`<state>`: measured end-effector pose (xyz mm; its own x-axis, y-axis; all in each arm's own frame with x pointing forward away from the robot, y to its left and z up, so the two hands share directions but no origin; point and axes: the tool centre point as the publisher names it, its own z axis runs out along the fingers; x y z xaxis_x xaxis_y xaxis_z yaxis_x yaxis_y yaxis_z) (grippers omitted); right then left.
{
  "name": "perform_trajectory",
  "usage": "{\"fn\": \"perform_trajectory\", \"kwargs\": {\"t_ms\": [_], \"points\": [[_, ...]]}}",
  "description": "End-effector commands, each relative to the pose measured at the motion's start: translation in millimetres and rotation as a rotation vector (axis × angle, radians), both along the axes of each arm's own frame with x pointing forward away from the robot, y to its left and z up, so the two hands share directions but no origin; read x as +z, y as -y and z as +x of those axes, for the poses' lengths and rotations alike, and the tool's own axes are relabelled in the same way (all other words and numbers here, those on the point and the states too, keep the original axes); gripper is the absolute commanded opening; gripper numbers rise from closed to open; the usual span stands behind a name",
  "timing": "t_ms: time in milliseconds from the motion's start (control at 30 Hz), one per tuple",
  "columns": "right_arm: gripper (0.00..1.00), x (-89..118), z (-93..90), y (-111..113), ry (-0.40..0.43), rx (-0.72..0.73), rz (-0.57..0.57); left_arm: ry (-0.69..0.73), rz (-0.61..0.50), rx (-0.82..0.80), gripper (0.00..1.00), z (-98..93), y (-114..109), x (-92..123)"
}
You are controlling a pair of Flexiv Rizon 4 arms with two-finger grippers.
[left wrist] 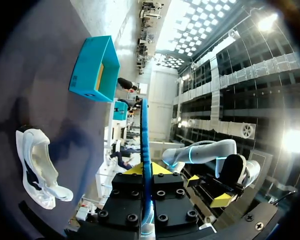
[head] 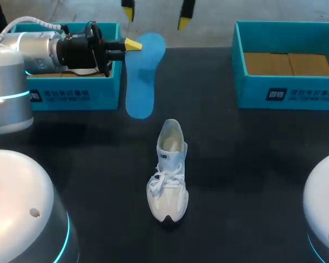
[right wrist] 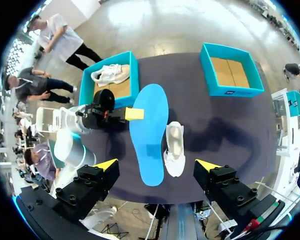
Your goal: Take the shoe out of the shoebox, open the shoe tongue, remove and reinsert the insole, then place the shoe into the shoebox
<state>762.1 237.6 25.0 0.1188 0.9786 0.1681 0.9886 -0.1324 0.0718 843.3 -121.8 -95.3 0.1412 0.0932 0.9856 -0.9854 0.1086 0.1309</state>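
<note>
The shoe stands upright on the dark tabletop, about midway between the two teal boxes and nearer to me than either, its tongue pulled up and its opening wide. From my left wrist it shows off to one side of the hand.

My left hand is closed on the blue insole, both yellow tips pinching its edge near one end, so the insole hangs above the tabletop beside the left shoebox. A second white shoe lies in that box.

My right hand is held high over the far side, fingers spread wide and holding nothing. The right shoebox shows only its cardboard floor.
</note>
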Motion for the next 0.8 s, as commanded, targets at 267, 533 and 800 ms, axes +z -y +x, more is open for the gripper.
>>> {"fn": "perform_trajectory", "kwargs": {"t_ms": [267, 533, 800], "points": [[1.00, -6, 0.8, 28, 0.082, 0.009, 0.549, 0.000, 0.004, 0.001, 0.00, -0.7, -1, 1], [1.00, -15, 7.5, 42, 0.103, 0.018, 0.705, 0.000, 0.004, 0.001, 0.00, -0.7, -1, 1], [1.00, -24, 12.1, 58, 0.125, 0.011, 0.835, 0.000, 0.004, 0.001, 0.00, -0.7, -1, 1]]}}
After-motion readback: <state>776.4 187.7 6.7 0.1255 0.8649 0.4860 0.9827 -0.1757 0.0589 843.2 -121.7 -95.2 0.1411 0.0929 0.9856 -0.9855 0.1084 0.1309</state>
